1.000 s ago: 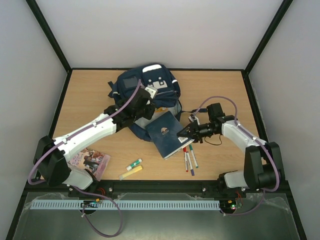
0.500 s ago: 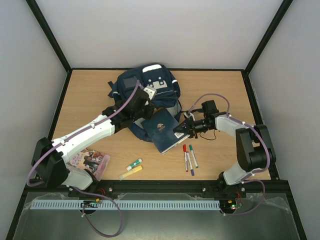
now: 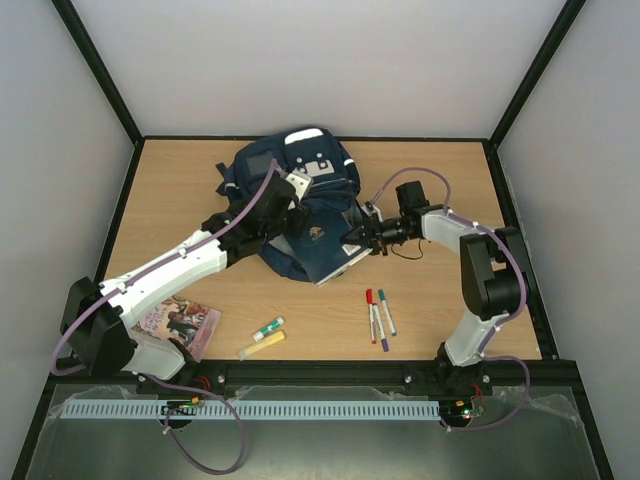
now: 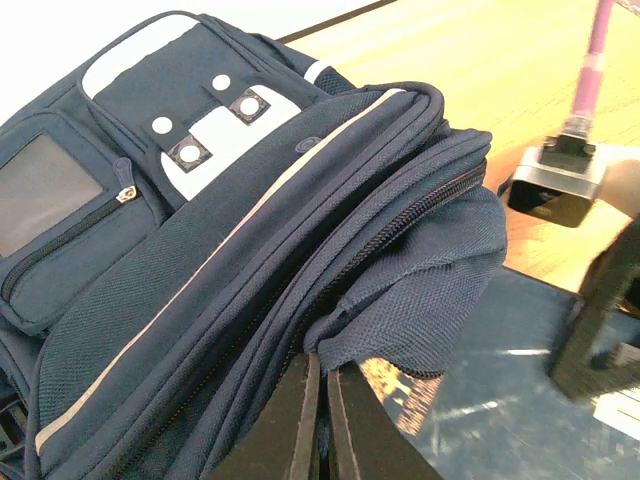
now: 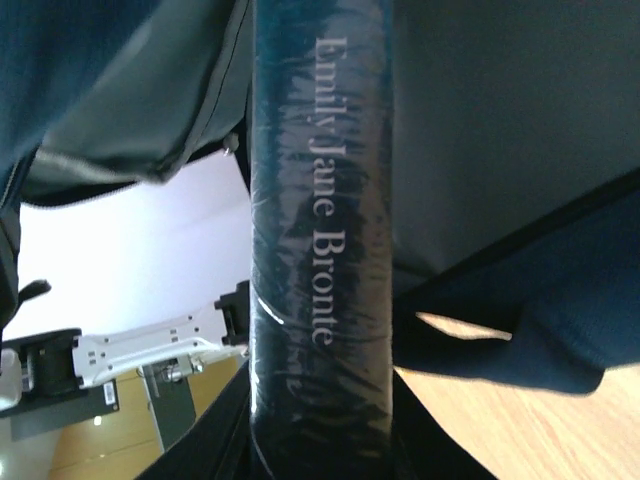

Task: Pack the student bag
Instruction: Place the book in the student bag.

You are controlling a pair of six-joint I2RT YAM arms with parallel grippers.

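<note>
The student bag [image 3: 290, 170], navy blue with a white-striped front, lies at the back middle of the table. My left gripper [image 3: 292, 208] is shut on a fold of its fabric at the zip opening, and the left wrist view shows the fingers [image 4: 300, 410] pinching that flap of the bag [image 4: 200, 250]. My right gripper [image 3: 353, 237] is shut on a dark blue book [image 3: 325, 245] whose far edge is pushed under the lifted flap. In the right wrist view the book's spine [image 5: 320, 250] fills the space between the jaws of the right gripper [image 5: 320, 410], with the bag's cloth [image 5: 560, 330] around it.
Three markers [image 3: 378, 318] lie on the table to the front right. A green-capped marker [image 3: 267, 328] and a yellow one [image 3: 260, 346] lie at the front middle. A picture book [image 3: 180, 326] rests near the left arm's base.
My right gripper has carried the blue book up and to the left, from beside the markers to the bag's opening. The left gripper has kept its hold on the flap.
</note>
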